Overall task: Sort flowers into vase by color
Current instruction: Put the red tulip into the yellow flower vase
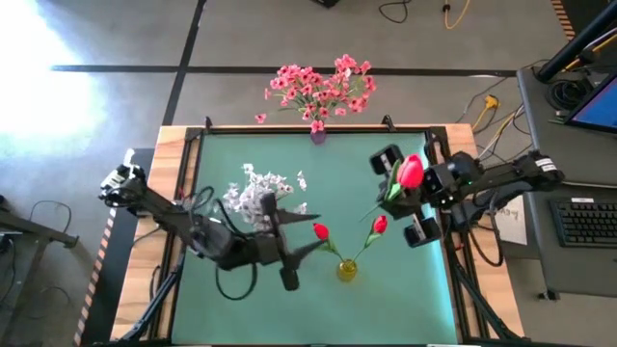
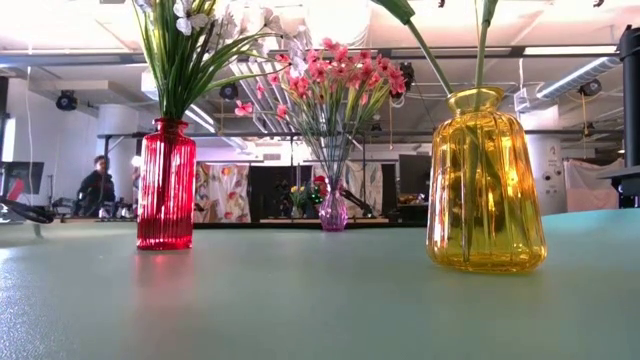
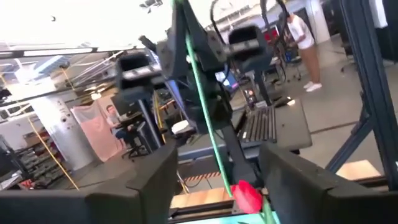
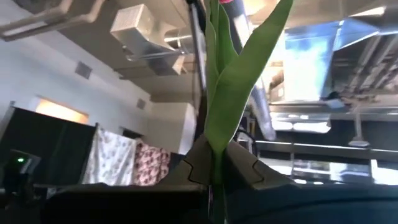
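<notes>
A yellow vase (image 1: 347,270) (image 2: 486,180) at the near middle holds two red buds (image 1: 320,231) (image 1: 379,225) on green stems. White flowers (image 1: 262,188) stand in a red vase (image 2: 166,185). Pink flowers (image 1: 318,85) stand in a small purple vase (image 2: 333,212) at the far edge. My right gripper (image 1: 393,196) (image 4: 214,174), raised over the table's right side, is shut on a third red flower (image 1: 410,172). My left gripper (image 1: 307,241) (image 3: 214,168) is open beside the yellow vase's buds. A green stem (image 3: 205,112) and a red bud (image 3: 247,196) show beyond its fingers. My right gripper pinches the red flower's green stem (image 4: 215,163) between its two fingers, just below a long leaf (image 4: 242,81). The fingers slant upward. The flower stands up out of the hold, bud topmost, lifted clear of the table and vases.
The three vases stand apart on the green table (image 1: 231,308), with bare surface at the near left and near right. Wooden rails (image 1: 183,193) edge the table. A keyboard (image 1: 588,222) and cables lie off to the right, and people show in the room behind.
</notes>
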Tool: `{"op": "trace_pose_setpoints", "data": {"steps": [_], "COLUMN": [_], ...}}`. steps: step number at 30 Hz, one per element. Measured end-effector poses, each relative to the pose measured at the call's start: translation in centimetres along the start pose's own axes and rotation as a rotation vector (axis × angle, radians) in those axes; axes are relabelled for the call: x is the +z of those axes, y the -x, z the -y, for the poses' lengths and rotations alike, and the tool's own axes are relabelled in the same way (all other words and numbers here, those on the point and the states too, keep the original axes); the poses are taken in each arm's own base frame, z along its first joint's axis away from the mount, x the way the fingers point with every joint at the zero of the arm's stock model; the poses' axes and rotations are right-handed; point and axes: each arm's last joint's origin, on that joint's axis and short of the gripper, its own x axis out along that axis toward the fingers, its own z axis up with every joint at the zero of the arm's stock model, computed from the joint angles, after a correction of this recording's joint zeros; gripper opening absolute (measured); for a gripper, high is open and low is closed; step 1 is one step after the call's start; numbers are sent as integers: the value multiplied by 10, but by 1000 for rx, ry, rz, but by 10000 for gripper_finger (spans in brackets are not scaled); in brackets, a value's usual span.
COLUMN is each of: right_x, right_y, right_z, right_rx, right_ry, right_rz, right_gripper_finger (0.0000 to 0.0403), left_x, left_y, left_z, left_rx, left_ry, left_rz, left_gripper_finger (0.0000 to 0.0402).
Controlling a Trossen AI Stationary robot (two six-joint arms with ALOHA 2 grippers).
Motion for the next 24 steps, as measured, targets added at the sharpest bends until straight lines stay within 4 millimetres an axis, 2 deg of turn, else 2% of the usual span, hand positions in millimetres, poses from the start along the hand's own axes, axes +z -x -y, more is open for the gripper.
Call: {"op": "trace_pose_setpoints", "data": {"steps": [6,11,15,19,24], "right_x": [-2,-8,-9,-9,-10], "right_y": [-20,-34,-38,-38,-39], "right_z": [-14,-27,-33,-36,-43], "right_rx": [51,89,106,113,127], "right_ry": [-27,-1,44,60,135], "right_rz": [29,36,42,45,56], "right_gripper_finger": [12,12,12,12,13], "left_x": [0,-10,-16,-21,-26], "left_y": [-29,-55,-64,-68,-71], "left_z": [5,10,14,18,23], "left_rx": [33,-13,-96,-100,-110], "left_ry": [-31,-43,-6,-7,12], "left_rz": [-2,7,42,32,22], "left_gripper_finger": [264,278,274,261,215]}}
